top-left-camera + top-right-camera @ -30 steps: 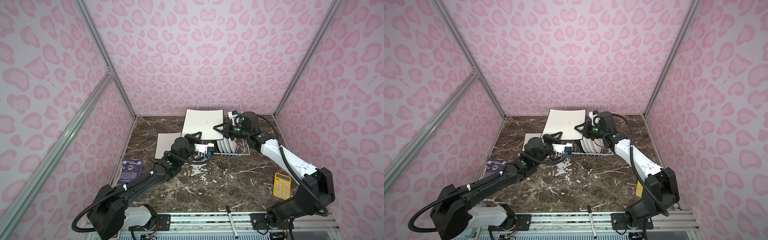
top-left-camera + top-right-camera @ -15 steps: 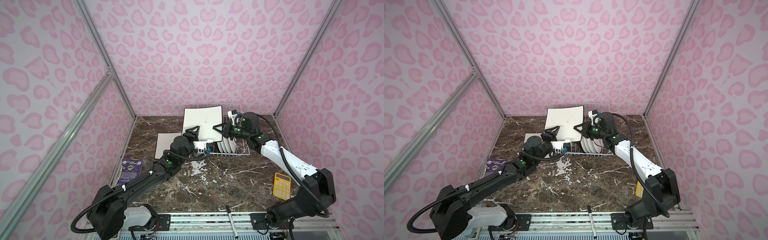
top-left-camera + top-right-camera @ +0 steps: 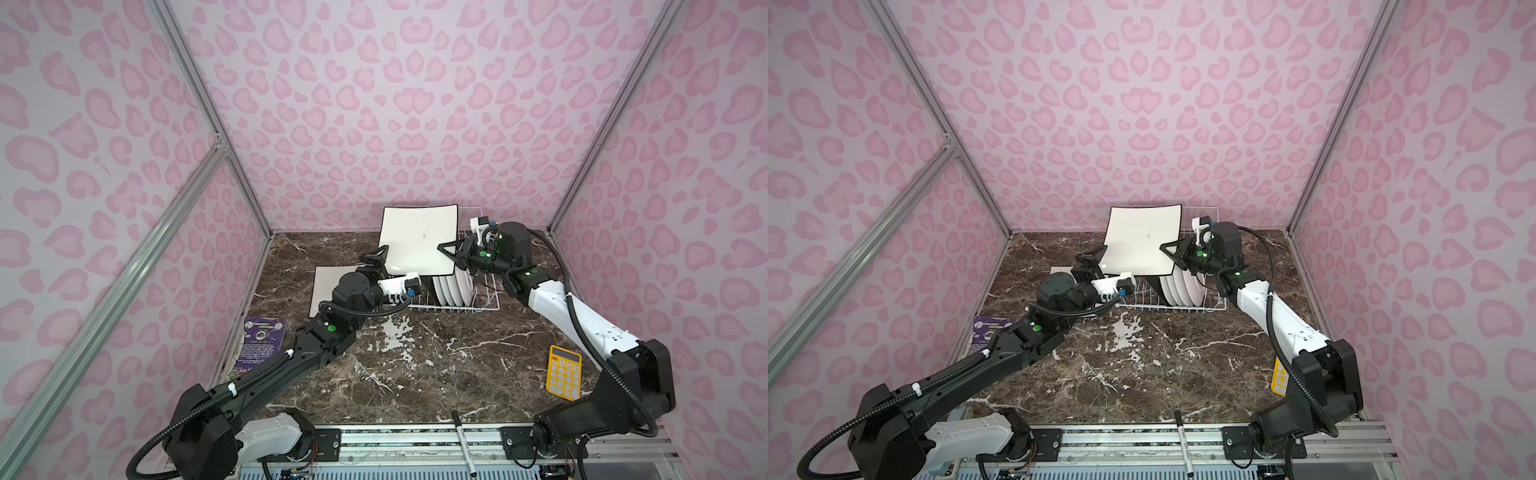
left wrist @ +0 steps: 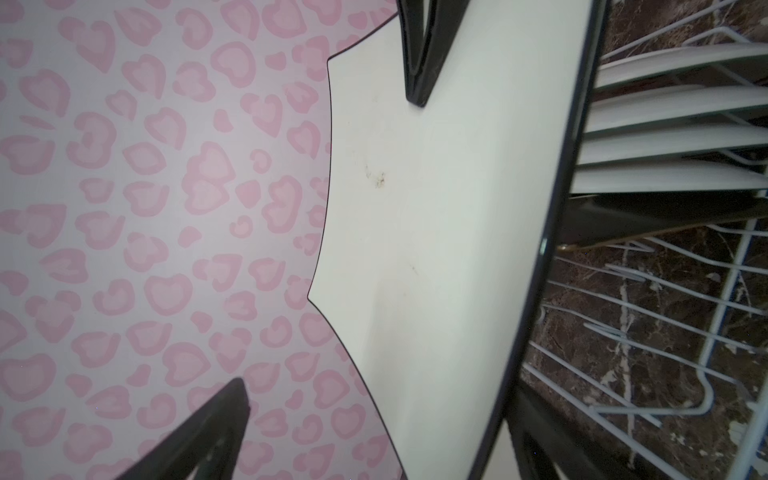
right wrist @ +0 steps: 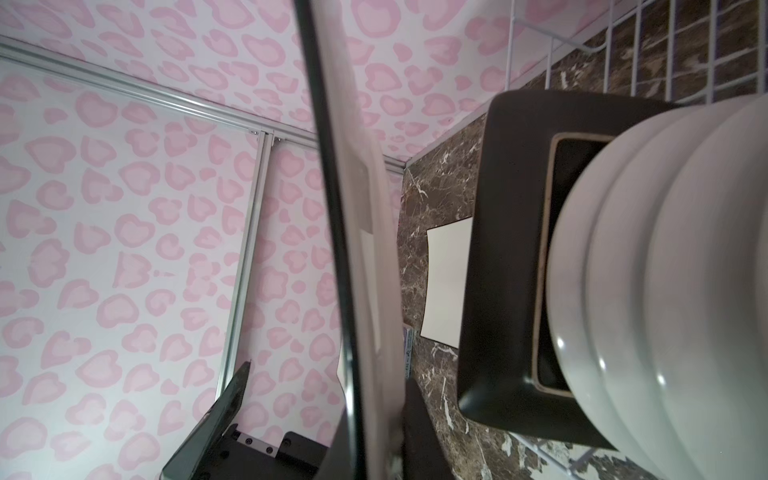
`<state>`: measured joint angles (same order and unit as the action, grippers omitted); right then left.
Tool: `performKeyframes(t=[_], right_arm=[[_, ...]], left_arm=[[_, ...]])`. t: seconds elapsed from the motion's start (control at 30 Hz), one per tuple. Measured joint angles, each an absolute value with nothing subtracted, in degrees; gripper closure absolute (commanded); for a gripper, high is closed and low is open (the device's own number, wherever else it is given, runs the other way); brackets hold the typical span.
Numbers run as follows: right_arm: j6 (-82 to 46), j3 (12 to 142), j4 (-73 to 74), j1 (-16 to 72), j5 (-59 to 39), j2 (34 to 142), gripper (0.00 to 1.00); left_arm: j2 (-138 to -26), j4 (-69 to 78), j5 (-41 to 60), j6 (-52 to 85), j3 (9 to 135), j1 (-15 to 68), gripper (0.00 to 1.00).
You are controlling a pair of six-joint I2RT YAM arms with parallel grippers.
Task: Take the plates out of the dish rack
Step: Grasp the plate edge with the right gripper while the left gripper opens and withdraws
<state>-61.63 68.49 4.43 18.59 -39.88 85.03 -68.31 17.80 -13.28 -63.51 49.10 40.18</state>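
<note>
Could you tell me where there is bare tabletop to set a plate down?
Free: marble between dish rack and front rail, left of the calculator; also the corner behind the flat white plate. Crowded around the rack.

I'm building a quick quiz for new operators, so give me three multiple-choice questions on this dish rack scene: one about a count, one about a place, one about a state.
1. How many round white plates stand in the dish rack? A two; B four; C six.
2. Where does the flat white square plate lie? A in the rack; B on the round plates; C on the table left of the rack.
3. How is the left tool beside the raised square plate? A open; B shut on it; C shut on the rack.
Answers: B, four white rims stand side by side; C, it lies flat on the table beside the rack; A, its fingers stand wide apart.
</note>
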Motion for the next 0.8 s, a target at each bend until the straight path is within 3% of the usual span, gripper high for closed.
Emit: performKeyframes(t=[0.43, 0.8], right_arm=[[-64.86, 68.01, 8.45, 16.47, -37.21, 84.40, 1.00], [-65.60, 67.57, 9.93, 16.49, -37.28, 84.86, 1.00]], left_arm=[[-59.48, 13.45, -9.80, -46.87, 51.53, 38.00, 0.03], [-60.07, 4.14, -2.02, -15.27, 66.30, 26.89, 0.03]])
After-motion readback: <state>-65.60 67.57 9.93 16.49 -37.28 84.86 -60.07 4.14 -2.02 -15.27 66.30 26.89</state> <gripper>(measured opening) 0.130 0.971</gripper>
